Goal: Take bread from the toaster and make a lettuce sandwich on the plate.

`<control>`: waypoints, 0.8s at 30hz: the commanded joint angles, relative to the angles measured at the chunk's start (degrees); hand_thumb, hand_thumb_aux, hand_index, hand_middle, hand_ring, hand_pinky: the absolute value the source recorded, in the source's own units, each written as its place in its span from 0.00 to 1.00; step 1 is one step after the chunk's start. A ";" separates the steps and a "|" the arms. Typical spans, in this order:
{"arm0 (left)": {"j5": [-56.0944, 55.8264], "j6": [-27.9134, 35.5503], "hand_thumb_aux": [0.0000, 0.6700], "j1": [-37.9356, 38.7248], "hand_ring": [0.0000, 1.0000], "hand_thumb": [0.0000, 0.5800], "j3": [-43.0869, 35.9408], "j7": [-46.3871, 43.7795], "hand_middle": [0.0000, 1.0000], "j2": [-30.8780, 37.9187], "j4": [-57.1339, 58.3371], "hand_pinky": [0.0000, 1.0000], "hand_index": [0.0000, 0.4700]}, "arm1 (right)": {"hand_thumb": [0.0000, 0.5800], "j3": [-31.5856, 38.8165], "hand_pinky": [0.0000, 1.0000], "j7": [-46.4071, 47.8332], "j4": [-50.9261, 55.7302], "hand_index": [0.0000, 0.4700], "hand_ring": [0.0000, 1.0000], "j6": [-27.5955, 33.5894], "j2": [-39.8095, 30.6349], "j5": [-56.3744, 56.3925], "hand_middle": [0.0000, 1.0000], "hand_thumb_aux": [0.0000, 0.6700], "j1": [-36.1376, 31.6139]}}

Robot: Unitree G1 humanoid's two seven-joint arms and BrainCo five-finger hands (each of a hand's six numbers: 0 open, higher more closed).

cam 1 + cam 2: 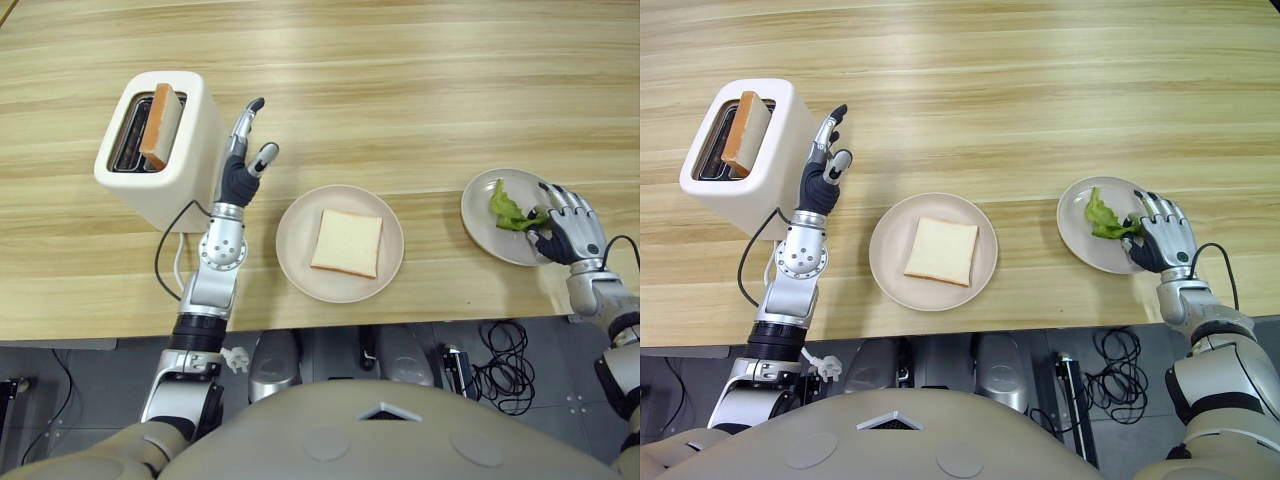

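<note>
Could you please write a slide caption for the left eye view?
Sandwich in progress: left hand open beside toaster, bread on plate, right hand on lettuce.

Bright, even light, soft shadows.

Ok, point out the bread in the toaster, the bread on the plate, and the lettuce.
Bread in the toaster (160,125), left eye view, its raised broad face.
Bread on the plate (346,242), left eye view, centre of its top.
Lettuce (1100,217), right eye view, middle of the leaf.
</note>
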 commanded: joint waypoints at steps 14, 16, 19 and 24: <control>0.14 -1.22 0.00 -1.60 0.00 0.00 -0.15 1.56 0.00 0.09 4.21 0.00 0.00 | 1.00 3.19 1.00 -8.14 -16.55 0.98 1.00 -9.43 -2.11 -5.07 1.00 1.00 -10.19; -0.12 -1.33 0.00 -1.79 0.00 0.00 0.01 1.77 0.00 -0.02 4.87 0.00 0.00 | 1.00 4.69 1.00 -8.23 -19.63 0.98 1.00 -9.67 -0.86 -7.53 1.00 1.00 -11.56; -0.46 -1.74 0.00 -2.60 0.00 0.00 0.03 1.89 0.00 -0.19 6.44 0.00 0.00 | 1.00 6.39 1.00 -6.93 -24.50 0.98 1.00 -11.02 1.91 -9.56 1.00 1.00 -13.14; -1.07 -2.46 0.00 -4.24 0.00 0.00 0.68 2.29 0.00 0.09 8.68 0.00 0.00 | 1.00 10.50 1.00 -0.92 -33.08 0.98 1.00 -14.15 8.10 -12.05 1.00 1.00 -14.09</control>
